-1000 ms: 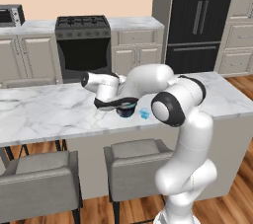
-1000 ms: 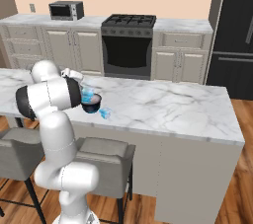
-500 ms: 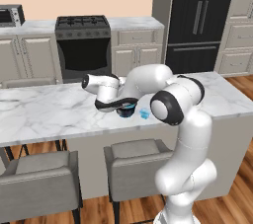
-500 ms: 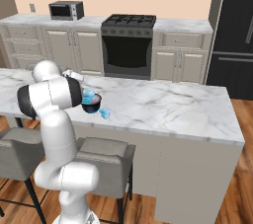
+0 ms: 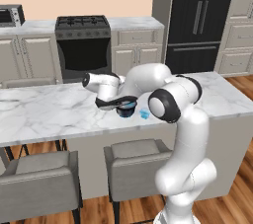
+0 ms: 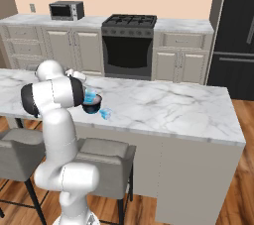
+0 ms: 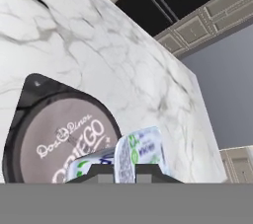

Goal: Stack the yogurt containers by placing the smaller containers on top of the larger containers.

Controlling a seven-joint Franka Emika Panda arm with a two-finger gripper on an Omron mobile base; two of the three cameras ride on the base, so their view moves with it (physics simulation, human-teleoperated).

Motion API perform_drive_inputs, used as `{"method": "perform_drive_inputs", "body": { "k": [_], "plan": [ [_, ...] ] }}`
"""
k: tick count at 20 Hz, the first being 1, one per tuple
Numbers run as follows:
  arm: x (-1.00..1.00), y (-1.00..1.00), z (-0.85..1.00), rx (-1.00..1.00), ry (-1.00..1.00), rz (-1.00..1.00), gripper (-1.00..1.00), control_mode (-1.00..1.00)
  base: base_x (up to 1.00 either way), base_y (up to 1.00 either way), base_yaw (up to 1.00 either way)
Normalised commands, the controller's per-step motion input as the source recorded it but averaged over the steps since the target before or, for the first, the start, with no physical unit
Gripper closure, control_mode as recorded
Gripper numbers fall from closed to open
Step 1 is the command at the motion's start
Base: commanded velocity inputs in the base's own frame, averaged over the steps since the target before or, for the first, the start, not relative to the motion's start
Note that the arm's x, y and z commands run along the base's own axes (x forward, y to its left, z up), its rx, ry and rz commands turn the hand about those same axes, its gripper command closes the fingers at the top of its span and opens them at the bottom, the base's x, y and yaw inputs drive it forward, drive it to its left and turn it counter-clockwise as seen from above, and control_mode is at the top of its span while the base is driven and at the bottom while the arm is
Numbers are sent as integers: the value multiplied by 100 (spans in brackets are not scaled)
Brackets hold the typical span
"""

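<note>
A smaller yogurt cup [image 7: 139, 153], light blue with a pale printed side, sits between my fingertips in the hand view. My gripper [image 7: 123, 170] is shut on it, just over the dark round larger yogurt container. From the base cameras this cup [image 6: 90, 98] shows at the larger container, with my gripper [image 5: 117, 103] reaching in from the left. The other smaller yogurt cup [image 5: 144, 114] stands on the marble counter just right of the larger container, apart from my gripper, and it appears again in the right base view [image 6: 105, 114].
The marble island counter [image 6: 168, 107] stretches far to the right of the larger yogurt container. Two grey stools [image 5: 136, 161] stand at its near edge. A stove [image 6: 129, 45] and cabinets line the back wall, with a dark fridge [image 5: 197, 16] to the right.
</note>
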Motion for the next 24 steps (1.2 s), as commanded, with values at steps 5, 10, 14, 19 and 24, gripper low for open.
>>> {"method": "perform_drive_inputs", "body": {
  "k": [5,10,14,19,24],
  "plan": [
    [16,0,-7,0,0,0,100,-100,0,0,0],
    [0,1,-22,-4,0,0,100,-100,0,0,0],
    [0,0,-22,-4,0,0,100,-100,0,0,0],
    [0,2,-14,-3,1,0,100,-100,0,0,0],
    [0,10,0,-3,0,0,-100,-100,0,0,0]
  ]
}}
